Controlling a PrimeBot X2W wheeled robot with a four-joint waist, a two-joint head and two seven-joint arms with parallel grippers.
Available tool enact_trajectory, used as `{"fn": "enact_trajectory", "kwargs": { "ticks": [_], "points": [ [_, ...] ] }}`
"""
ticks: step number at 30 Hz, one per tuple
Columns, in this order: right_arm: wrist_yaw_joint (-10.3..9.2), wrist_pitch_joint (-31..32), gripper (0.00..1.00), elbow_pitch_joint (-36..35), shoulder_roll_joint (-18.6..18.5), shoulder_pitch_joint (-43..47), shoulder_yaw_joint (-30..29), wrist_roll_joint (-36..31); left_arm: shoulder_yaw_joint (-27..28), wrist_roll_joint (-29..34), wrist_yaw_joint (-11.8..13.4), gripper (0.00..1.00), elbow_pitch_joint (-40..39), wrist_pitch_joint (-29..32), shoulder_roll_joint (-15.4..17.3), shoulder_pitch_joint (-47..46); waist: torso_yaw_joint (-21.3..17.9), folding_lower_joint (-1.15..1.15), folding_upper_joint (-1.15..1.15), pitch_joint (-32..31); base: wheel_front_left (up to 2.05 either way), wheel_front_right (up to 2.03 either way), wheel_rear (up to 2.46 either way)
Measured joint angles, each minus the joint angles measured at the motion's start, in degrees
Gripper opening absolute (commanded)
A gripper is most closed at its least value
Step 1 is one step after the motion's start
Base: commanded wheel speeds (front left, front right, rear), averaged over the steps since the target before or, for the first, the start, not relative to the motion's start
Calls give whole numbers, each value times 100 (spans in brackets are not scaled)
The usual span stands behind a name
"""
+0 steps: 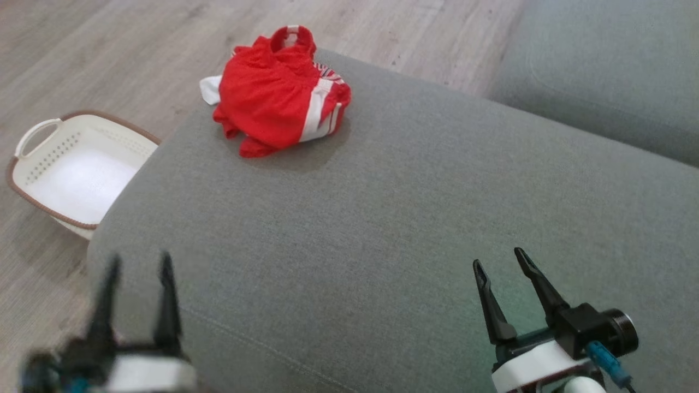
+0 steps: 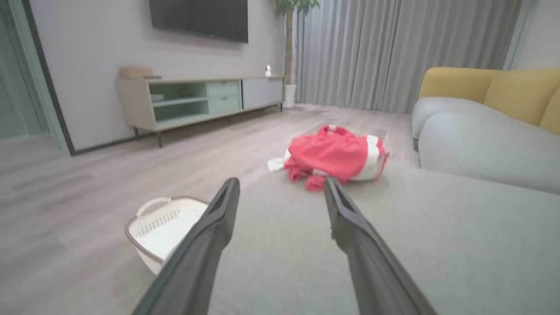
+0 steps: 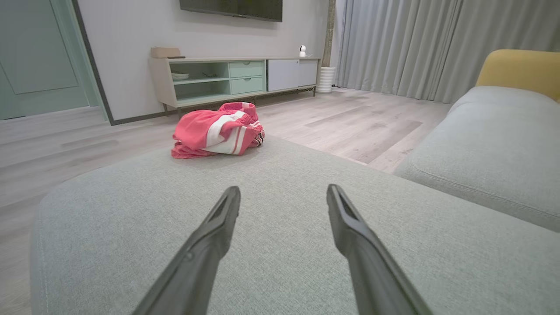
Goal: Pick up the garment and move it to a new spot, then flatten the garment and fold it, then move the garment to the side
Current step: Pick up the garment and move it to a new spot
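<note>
A crumpled red garment (image 1: 276,93) with white stripes lies bunched at the far left corner of the grey cushion (image 1: 382,218). It also appears ahead in the left wrist view as the garment (image 2: 332,155) and at the left in the right wrist view as the garment (image 3: 214,130). My left gripper (image 1: 139,262) hovers open over the cushion's near left edge, blurred. Over the near right part, my right gripper (image 1: 497,257) stands open too. Both are far from the garment and hold nothing. The left gripper (image 2: 282,183) and right gripper (image 3: 284,190) show spread fingers.
A white laundry basket (image 1: 38,169) with a brown rim stands on the wooden floor left of the cushion. A grey sofa seat (image 1: 611,71) lies at the far right. A low TV cabinet (image 3: 232,78) and curtains (image 3: 415,43) stand across the room.
</note>
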Motion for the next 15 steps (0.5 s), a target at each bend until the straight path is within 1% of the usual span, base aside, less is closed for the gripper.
{"fn": "enact_trajectory", "kwargs": {
  "ticks": [2, 5, 8, 11, 13, 15],
  "points": [
    [0, 0, 100, -68, 1, -5, -45, -131, 167, 0, -30, 100, -470, 179, 238, -327, -75, 0, 0, 116, 0, 0, 0],
    [0, 10, 100, -178, -3, -62, -147, -339, 421, 5, -194, 100, -954, 530, 679, -1199, -213, 1, 0, 341, 0, 0, 0],
    [0, 94, 100, -345, -5, -229, -167, -576, 549, -15, -419, 100, -1104, 910, 1098, -2269, -372, 1, 0, 603, 0, 0, 0],
    [0, 235, 100, -570, -14, -491, -154, -792, 580, -162, -653, 100, -948, 1269, 1303, -3299, -560, 1, 0, 895, 0, 0, 0],
    [1, 316, 100, -689, -21, -670, -120, -886, 566, -387, -826, 100, -588, 1483, 1350, -3937, -702, 2, 0, 1092, 0, 0, 0],
    [1, 388, 100, -778, -26, -799, -120, -1045, 414, -443, -1000, 100, -113, 1739, 1421, -4519, -843, 2, 0, 1305, 0, 0, 0]
  ]
}}
